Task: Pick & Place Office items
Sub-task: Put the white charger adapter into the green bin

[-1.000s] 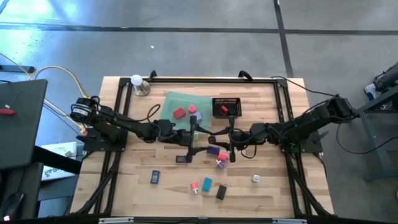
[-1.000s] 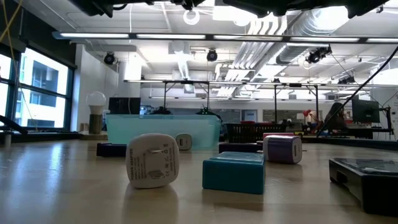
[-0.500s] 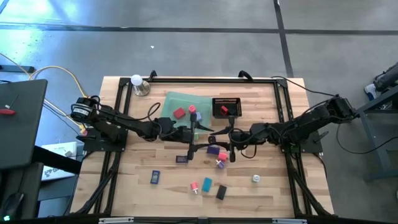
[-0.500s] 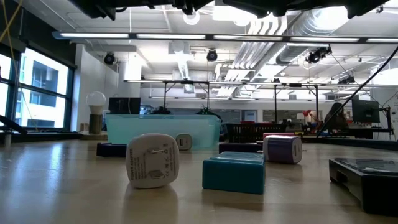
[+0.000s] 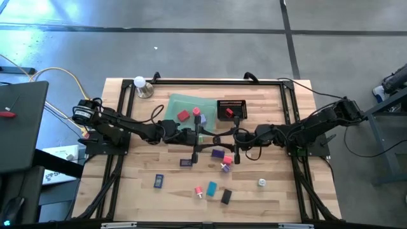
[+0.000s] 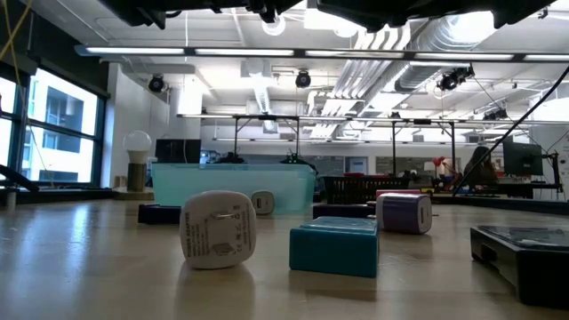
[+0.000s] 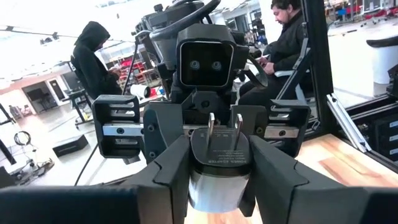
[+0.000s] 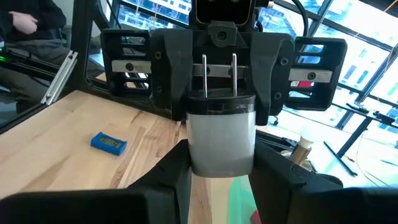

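My left gripper (image 5: 198, 137) and right gripper (image 5: 234, 141) face each other above the table's middle, high over it. In the left wrist view my left gripper (image 7: 219, 155) is shut on a plug adapter (image 7: 219, 158) with a black top, a pale body and two prongs. In the right wrist view my right gripper (image 8: 221, 158) is shut on the same white plug adapter (image 8: 221, 140) with a thin black band and two prongs. Both grippers hold the one adapter. Other small items lie on the table: purple (image 5: 217, 152), pink (image 5: 227, 161), teal (image 5: 211, 187), black (image 5: 226, 196), white (image 5: 261, 182). My left gripper pinches the adapter's two sides (image 7: 194, 171) between its two fingers, coming level from the table's left. The adapter is lifted clear, its prongs pointing up. My right gripper pinches the white adapter's two sides (image 8: 194, 155) between its two fingers, coming level from the table's right. The adapter is lifted clear, its prongs pointing up.
A translucent green tray (image 5: 175, 102) with red items and a black mesh basket (image 5: 232, 109) with a red item stand at the far middle. A bulb lamp (image 5: 141, 84) stands at the far left. A blue item (image 5: 158, 181) lies near left. People sit beyond the table.
Both grippers have barely moved, still facing each other; my left gripper has closed on the adapter that my right gripper still holds.
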